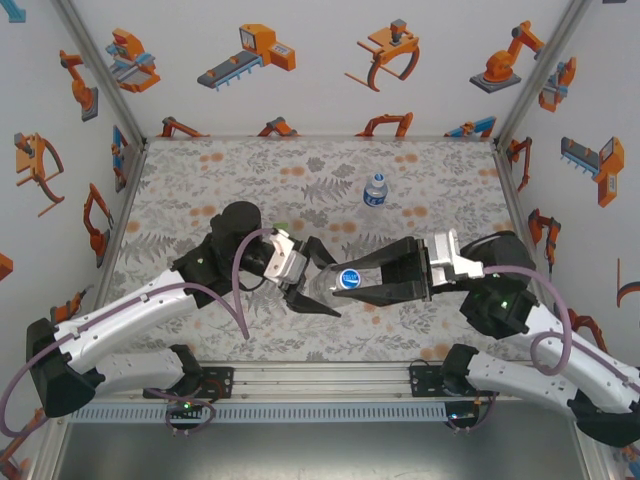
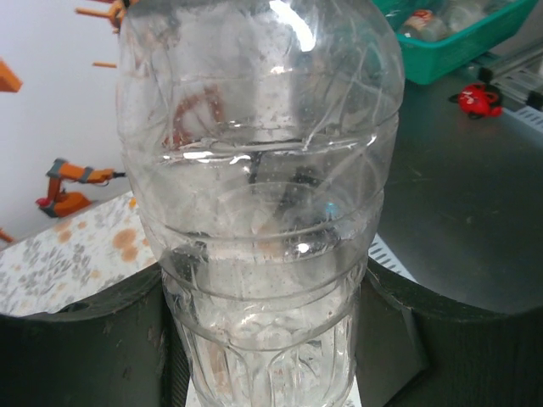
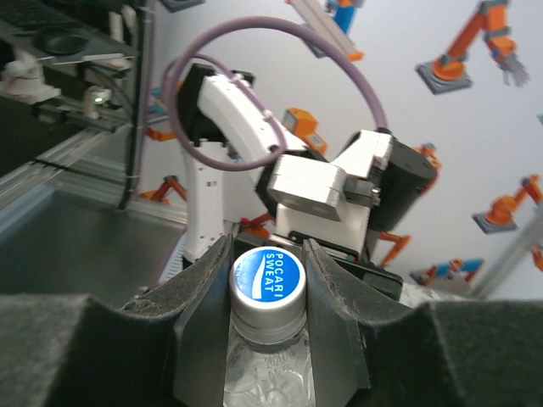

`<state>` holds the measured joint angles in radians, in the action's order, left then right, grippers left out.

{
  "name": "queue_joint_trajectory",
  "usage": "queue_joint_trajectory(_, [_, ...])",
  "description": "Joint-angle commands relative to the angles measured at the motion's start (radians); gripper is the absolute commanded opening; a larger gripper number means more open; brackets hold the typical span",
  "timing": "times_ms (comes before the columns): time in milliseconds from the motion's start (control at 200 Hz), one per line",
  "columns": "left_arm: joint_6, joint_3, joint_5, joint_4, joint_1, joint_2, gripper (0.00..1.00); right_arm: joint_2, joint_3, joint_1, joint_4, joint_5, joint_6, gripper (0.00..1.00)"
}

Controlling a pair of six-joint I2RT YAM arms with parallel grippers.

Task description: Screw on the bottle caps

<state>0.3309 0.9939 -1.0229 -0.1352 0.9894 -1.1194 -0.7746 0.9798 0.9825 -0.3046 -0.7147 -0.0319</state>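
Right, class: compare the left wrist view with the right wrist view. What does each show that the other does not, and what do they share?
Left wrist adds: the ribbed body of the clear bottle close up, clamped by the left gripper, with a green basket and a small red object on the dark surface behind. Right wrist adds: the blue cap printed POCARI SWEAT, pinched by the right gripper, plus the left arm and its purple cable behind. Shared: the same clear bottle.

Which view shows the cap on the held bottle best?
Right wrist: the blue Pocari Sweat cap sits centred, lettering readable. Top external shows a small blue disc; left wrist shows the body of the clear bottle.
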Motion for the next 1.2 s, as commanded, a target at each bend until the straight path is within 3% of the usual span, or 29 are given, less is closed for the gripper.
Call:
queue_joint_trajectory(0, [0.024,-0.002,0.167,-0.038,0.003,0.026,0.0,0.004,-0.014,0.001,0.045,0.196,0.0,0.0])
queue_joint_trajectory(85, [0.022,-0.026,0.245,-0.055,0.002,0.039,0.0,0.008,-0.039,0.0,0.028,0.233,-0.006,0.0])
queue_joint_trajectory(195, [0.034,-0.038,0.297,-0.026,-0.006,0.065,0.45,0.011,-0.047,0.001,0.048,0.278,0.018,0.0])
queue_joint_trajectory(250, [0.046,-0.044,0.326,-0.008,-0.009,0.082,0.62,0.007,-0.049,0.001,0.061,0.297,0.031,0.0])
queue_joint_trajectory(285, [0.056,-0.045,0.35,0.017,-0.011,0.094,0.84,0.002,-0.051,0.0,0.067,0.315,0.038,0.0])
queue_joint_trajectory(370, [0.067,-0.046,0.42,0.068,-0.022,0.125,1.0,-0.014,-0.063,0.0,0.079,0.379,0.065,0.0])
queue_joint_trajectory(511, [0.074,-0.051,0.556,0.155,-0.051,0.182,0.97,-0.06,-0.107,-0.01,0.05,0.513,0.114,0.0])
queue_joint_trajectory(801, [0.053,-0.046,0.84,0.345,-0.168,0.302,0.97,-0.243,-0.217,-0.167,-0.227,0.555,0.03,0.0])
queue_joint_trajectory(1001, [-0.083,-0.051,1.188,0.367,-0.253,0.337,0.97,-0.462,-0.262,-0.283,-0.463,0.586,-0.019,0.0])
queue_joint_trajectory(1197, [-0.198,-0.072,1.223,0.376,-0.378,0.312,0.97,-0.711,-0.237,-0.363,-0.712,0.593,-0.031,0.0])
